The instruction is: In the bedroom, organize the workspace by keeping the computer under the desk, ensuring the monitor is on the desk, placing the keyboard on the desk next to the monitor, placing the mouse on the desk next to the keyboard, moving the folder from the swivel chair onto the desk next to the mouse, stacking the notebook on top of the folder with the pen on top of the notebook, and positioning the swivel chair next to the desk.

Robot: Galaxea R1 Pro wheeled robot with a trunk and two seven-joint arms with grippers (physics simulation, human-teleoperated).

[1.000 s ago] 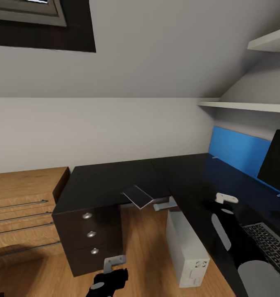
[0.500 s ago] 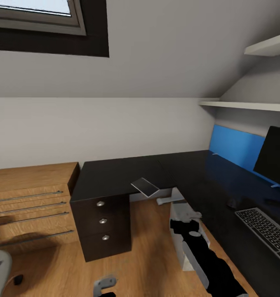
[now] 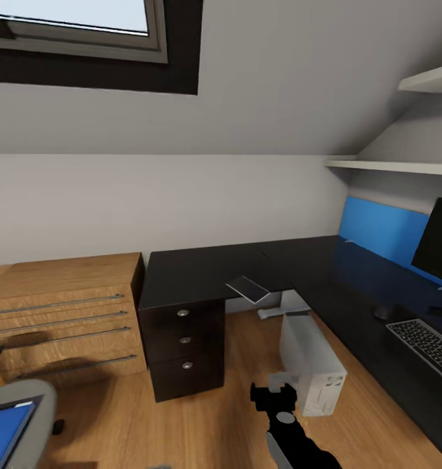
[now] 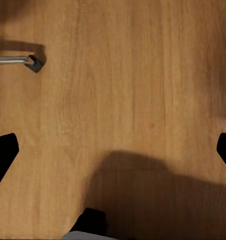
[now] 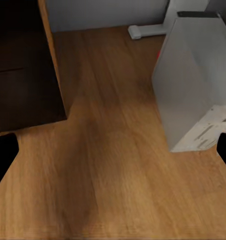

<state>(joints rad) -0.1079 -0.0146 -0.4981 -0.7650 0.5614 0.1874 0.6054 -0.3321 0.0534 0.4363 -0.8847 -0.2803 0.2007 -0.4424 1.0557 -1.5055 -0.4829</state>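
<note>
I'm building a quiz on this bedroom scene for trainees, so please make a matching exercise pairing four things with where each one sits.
Things:
1. light grey-white tower computer
2. dark keyboard with grey keys
3. bright blue flat folder
4. thin black notebook slab

Places:
A. on the grey swivel chair seat
B. on the wooden floor beside the glossy black desk
C. at the desk's inner edge, jutting out past it
D. on the desk in front of the black monitor

Pairs: 1-B, 2-D, 3-A, 4-C
</note>
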